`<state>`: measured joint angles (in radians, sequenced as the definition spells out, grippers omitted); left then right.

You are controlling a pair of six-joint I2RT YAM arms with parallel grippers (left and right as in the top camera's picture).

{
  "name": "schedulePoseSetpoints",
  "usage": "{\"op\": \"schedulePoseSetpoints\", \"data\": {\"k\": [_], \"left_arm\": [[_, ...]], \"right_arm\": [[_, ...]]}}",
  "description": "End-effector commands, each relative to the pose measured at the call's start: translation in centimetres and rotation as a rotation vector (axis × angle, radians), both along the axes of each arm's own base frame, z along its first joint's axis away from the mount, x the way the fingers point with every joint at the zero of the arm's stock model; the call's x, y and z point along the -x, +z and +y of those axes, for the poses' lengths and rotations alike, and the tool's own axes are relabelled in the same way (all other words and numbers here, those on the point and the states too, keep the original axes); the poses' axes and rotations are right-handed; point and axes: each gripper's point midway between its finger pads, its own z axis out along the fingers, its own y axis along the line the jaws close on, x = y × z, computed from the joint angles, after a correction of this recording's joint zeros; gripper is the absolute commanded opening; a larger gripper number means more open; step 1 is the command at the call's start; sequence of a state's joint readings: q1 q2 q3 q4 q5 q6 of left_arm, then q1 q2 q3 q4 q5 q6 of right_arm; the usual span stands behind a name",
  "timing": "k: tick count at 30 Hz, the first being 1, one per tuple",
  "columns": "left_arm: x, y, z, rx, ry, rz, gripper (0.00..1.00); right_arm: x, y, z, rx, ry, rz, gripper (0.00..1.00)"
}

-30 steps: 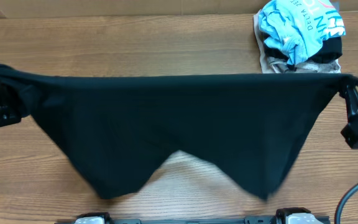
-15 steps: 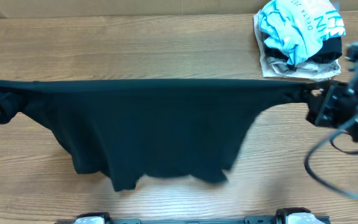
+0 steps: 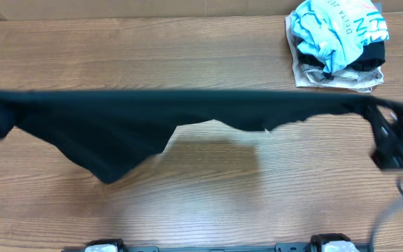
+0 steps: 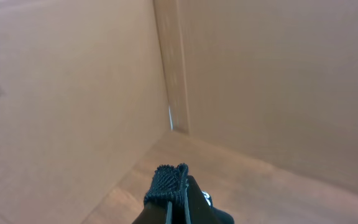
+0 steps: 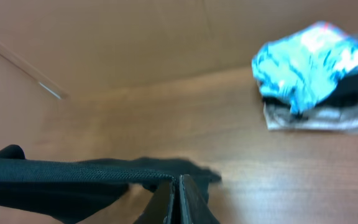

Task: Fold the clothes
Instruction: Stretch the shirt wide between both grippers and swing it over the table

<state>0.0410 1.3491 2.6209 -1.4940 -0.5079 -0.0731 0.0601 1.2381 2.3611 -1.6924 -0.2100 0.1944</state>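
The black shirt (image 3: 138,122) is stretched taut in the air across the table, from the far left edge to the right, its lower edge hanging in a point at the left. My left gripper (image 4: 170,199) is shut on a bunched corner of the black shirt (image 4: 166,180); in the overhead view it is out of sight at the left edge. My right gripper (image 3: 390,136), blurred, is at the right end; in the right wrist view its fingers (image 5: 176,186) are shut on the shirt's hem (image 5: 73,169).
A pile of other garments sits at the back right: a light blue tee with blue lettering (image 3: 338,28) on top of black and beige pieces (image 3: 334,73), also in the right wrist view (image 5: 312,68). Brown cardboard walls (image 4: 73,93) stand behind the wooden table (image 3: 208,196).
The shirt has been lifted and pulled tighter; its hanging lower part has swung up and away from the front. The right gripper moved slightly down.
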Motion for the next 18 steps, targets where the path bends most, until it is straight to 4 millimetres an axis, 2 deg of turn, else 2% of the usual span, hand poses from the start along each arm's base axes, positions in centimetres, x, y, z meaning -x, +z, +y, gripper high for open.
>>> {"op": "schedulePoseSetpoints", "data": {"k": [1, 5, 9, 13, 18], "left_arm": [[6.8, 3.2, 0.4, -0.005, 0.049, -0.191, 0.04], [9.5, 3.8, 0.3, -0.005, 0.049, -0.25, 0.04], [9.9, 3.6, 0.3, -0.003, 0.047, -0.249, 0.04], [8.1, 2.4, 0.3, 0.006, 0.047, -0.181, 0.04], [3.5, -0.4, 0.4, 0.025, 0.044, -0.037, 0.04]], "right_arm": [[3.2, 2.0, -1.5, 0.031, -0.068, -0.117, 0.04], [4.5, 2.5, -1.6, 0.029, -0.068, -0.147, 0.04], [4.2, 2.2, -1.6, 0.03, -0.067, -0.134, 0.04], [2.8, 0.5, -1.5, 0.037, -0.068, -0.063, 0.04], [-0.5, -4.0, -1.4, 0.056, -0.062, 0.12, 0.04]]}}
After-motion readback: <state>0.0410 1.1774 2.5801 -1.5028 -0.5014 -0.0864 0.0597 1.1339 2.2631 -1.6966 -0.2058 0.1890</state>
